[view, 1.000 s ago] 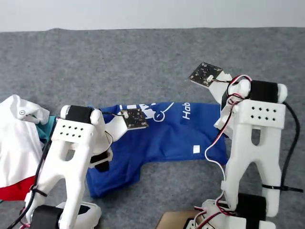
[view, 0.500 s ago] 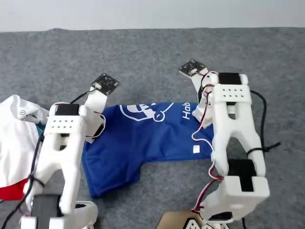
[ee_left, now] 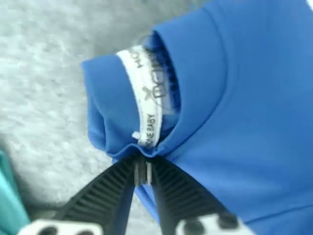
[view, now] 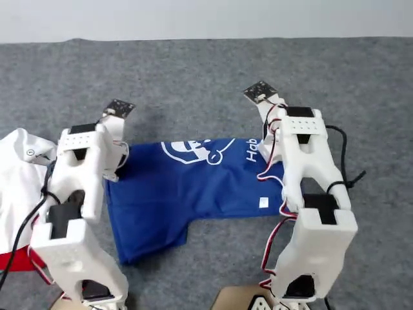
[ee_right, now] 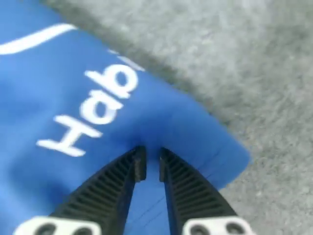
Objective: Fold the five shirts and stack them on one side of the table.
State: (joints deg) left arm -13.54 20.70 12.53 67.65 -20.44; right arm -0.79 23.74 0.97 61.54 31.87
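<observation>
My left gripper (ee_left: 141,172) pinches the blue shirt (view: 193,190) by its collar, at the shirt's 10 o'clock — my right gripper (ee_right: 149,165) nips its 2 o'clock corner. It lies mid-way across the table (view: 206,71).

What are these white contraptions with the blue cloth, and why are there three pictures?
They are two small robot arms, the left arm and the right arm, at a grey table. One picture looks down from a fixed camera above. The other two come from cameras on each arm's wrist, looking along its black pincer. A blue shirt lies spread on the table, with a pile of other clothes beside it. The left gripper is pinched shut on the shirt's neck edge, by the white label. The right gripper is closed on the cloth near the white lettering.
</observation>
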